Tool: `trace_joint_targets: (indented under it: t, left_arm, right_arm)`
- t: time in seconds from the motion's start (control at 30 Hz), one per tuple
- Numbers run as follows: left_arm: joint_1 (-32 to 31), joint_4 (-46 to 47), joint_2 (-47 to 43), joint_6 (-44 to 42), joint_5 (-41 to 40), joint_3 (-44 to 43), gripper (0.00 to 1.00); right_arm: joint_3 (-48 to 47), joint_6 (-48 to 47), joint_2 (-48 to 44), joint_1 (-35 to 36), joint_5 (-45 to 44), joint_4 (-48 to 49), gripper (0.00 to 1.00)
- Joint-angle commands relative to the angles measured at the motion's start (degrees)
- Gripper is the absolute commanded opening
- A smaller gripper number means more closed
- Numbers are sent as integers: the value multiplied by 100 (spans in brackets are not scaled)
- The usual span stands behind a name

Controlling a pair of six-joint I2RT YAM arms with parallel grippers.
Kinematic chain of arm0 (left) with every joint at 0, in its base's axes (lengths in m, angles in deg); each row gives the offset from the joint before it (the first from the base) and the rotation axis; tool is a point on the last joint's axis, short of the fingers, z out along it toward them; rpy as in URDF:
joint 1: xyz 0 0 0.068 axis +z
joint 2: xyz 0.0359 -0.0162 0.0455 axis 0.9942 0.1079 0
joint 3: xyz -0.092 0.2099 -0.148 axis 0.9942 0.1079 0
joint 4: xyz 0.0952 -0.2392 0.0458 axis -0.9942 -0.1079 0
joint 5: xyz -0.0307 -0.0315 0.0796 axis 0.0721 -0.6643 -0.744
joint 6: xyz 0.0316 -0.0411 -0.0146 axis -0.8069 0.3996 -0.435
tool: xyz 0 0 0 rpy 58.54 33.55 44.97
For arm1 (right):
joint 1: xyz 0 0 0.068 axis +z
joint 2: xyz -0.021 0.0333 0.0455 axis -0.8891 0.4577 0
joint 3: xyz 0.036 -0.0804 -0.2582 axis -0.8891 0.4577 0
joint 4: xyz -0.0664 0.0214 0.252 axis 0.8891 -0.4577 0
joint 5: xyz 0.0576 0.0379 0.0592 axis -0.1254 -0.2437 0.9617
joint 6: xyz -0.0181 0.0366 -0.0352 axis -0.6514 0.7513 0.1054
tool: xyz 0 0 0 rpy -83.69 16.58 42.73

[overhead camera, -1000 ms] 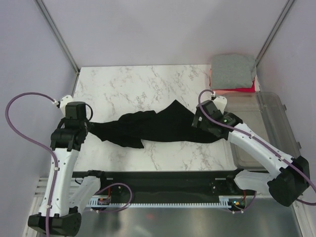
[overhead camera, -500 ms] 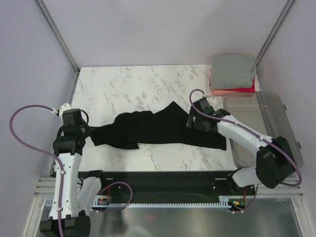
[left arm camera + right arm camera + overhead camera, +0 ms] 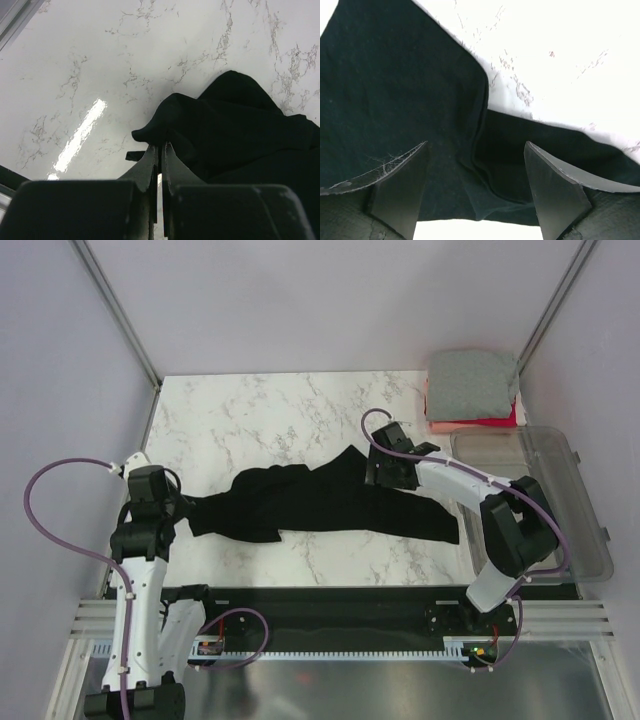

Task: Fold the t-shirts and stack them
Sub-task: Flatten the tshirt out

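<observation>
The black t-shirt lies stretched and rumpled across the middle of the marble table. My left gripper is shut on the shirt's left end; in the left wrist view its jaws pinch a fold of the black cloth. My right gripper is open just above the shirt's upper right part; the right wrist view shows the black cloth with a folded hem between the spread fingers. The folded heather grey t-shirt lies on the folded red-pink t-shirt at the back right corner.
A clear plastic bin stands along the table's right edge, beside my right arm. The enclosure's pale walls and metal frame posts close the table in at the back and sides.
My right gripper has let go of the shirt and moved left and back over it. My left gripper has lowered its end slightly. The shirt lies flatter.
</observation>
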Motion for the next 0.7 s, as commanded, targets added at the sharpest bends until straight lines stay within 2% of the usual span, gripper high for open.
trace_joint_targets:
  t: [0.0, 0.2, 0.37, 0.47, 0.5, 0.57, 0.6, 0.67]
  left_arm:
    - [26, 280, -70, -75, 166, 49, 2]
    - [26, 359, -26, -92, 271, 75, 2]
    - [26, 368, -26, -101, 280, 93, 2]
    - [26, 377, -17, -92, 271, 84, 2]
    - [18, 368, -8, -101, 271, 84, 2]
    - [18, 368, 0, -101, 271, 84, 2]
    - [26, 377, -17, -101, 254, 84, 2]
    - [18, 377, -8, -92, 236, 93, 2]
  right_arm:
    - [-276, -167, -92, -77, 83, 108, 82]
    - [-364, -307, -85, -86, 180, 169, 81]
    - [-417, -360, 319, -86, 417, 379, 71]
    - [-487, -404, 469, -77, 496, 485, 57]
    - [-514, -430, 496, -77, 514, 476, 48]
    - [-532, -457, 487, -77, 549, 468, 38]
    - [-523, -457, 461, -77, 558, 468, 26]
    - [-479, -465, 329, -86, 540, 441, 14]
